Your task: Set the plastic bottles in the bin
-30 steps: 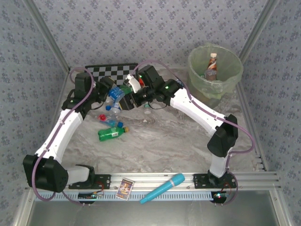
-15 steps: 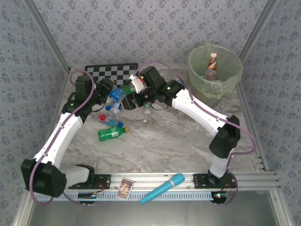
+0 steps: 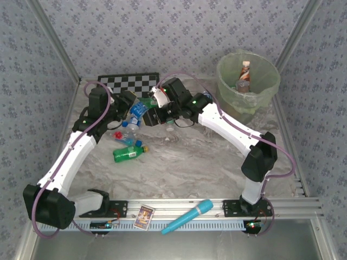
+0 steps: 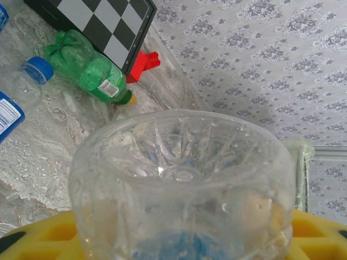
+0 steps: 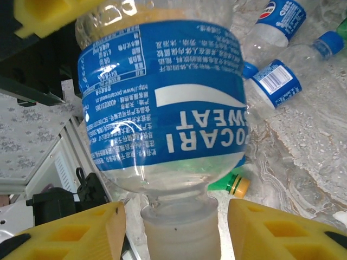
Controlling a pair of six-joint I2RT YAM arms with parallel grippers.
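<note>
Your left hand [image 4: 179,238] grips the clear bottle [image 5: 162,103] whose blue label [image 5: 162,97] reads POCARI SWEAT, while your right hand [image 5: 178,233] stands open on either side of its white cap [image 5: 180,241].

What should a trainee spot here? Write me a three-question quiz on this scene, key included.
1. True or false: a brown bottle is already in the bin.
2. What lies between the right pincer fingers? A: the white cap of the blue-labelled bottle; B: a red block; C: nothing.
3. Fill in: the green bottle lying lowest in the top view has a ___ cap.
Key: 1 true; 2 A; 3 yellow.
</note>
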